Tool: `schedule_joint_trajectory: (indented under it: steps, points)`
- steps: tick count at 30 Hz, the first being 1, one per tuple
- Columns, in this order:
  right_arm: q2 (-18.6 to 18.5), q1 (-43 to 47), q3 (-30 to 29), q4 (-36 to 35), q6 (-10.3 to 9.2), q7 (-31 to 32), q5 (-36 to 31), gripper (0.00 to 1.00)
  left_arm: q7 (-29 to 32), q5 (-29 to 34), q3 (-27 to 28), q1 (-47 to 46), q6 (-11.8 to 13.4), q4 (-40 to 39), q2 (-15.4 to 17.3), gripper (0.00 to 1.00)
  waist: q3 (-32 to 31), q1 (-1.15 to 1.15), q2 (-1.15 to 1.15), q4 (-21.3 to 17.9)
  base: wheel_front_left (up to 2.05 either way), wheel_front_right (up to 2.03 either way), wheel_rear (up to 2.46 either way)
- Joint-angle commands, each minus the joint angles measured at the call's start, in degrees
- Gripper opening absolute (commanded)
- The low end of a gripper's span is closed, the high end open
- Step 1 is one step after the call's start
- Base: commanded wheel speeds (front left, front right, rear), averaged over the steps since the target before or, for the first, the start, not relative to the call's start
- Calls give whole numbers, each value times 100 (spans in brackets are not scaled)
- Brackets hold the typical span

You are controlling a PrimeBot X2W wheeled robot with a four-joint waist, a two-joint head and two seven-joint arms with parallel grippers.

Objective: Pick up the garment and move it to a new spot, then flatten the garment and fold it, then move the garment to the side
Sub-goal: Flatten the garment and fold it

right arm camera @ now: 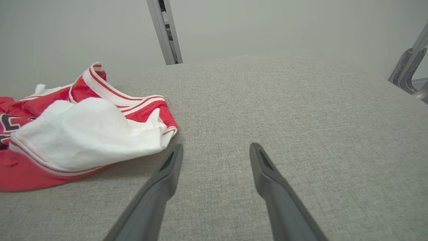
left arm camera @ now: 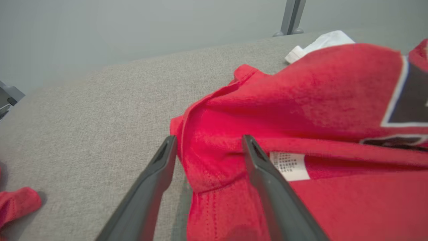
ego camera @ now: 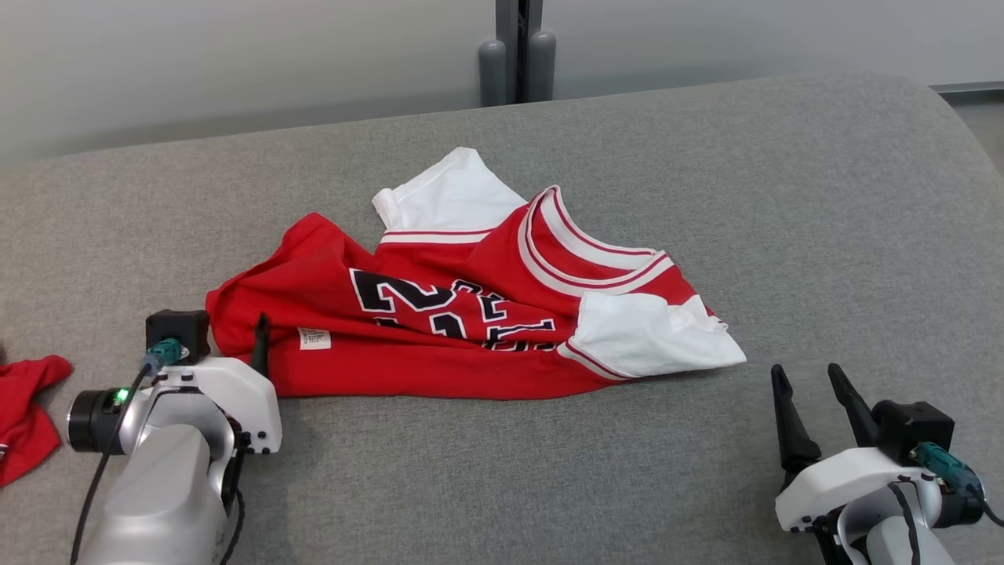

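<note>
**Jersey rumpled mid-tabletop, both tools wide**

Red jersey [ego camera: 471, 267] w/ white sleeves & black numerals lies crumpled at centre of the grey fabric tabletop [ego camera: 784, 196], white label showing near its left hem. Left tool [left arm camera: 207, 140] is spread wide, fingers straddling the jersey's left corner, fabric btwn them. Right tool [ego camera: 806, 377] is spread wide, empty, near the right white sleeve. A 2nd red cloth [ego camera: 23, 416] lies at far left, well apart.

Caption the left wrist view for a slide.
Open left gripper flanks a bunched corner of the red jersey on the grey fabric surface.
</note>
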Motion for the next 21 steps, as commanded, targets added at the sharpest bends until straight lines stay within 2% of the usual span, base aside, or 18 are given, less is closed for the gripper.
schedule_joint_trajectory:
  steps: [1, 5, 13, 17, 18, 20, 21]
  points:
    - [-33, 36, -2, 17, -2, 0, 33, 100, -8, 13, -21, 88, -11, 34, 5, 100, -8, 0, 0, 13, 0, 0, 0]
    - [-33, 47, 50, 27, -2, 0, 67, 100, 56, -41, -77, 159, -44, 162, -138, 100, -18, 0, 0, 48, 0, 0, 0]
    - [-34, 0, 90, 58, -2, 0, 80, 100, 105, -206, -9, 209, 153, 400, -231, 100, 46, 0, 0, 21, 0, 0, 0]
    - [-33, -7, 43, 62, -2, 0, 59, 100, 56, -213, -54, 245, 134, 414, -280, 100, 49, 0, 0, 11, 0, 0, 0]
    - [-33, 1, 27, 63, -2, 0, 50, 100, 29, -227, -61, 261, 113, 374, -289, 83, 46, 0, 0, 16, 0, 0, 0]
    - [-33, 14, 2, 71, -2, 0, 42, 100, -12, -234, -79, 323, 114, 346, -296, 38, 34, 0, 0, 32, 0, 0, 0]
    - [-33, 20, -8, 75, -2, 0, 46, 100, -31, -260, -75, 348, 95, 328, -299, 0, 25, 0, 0, 42, 0, 0, 0]
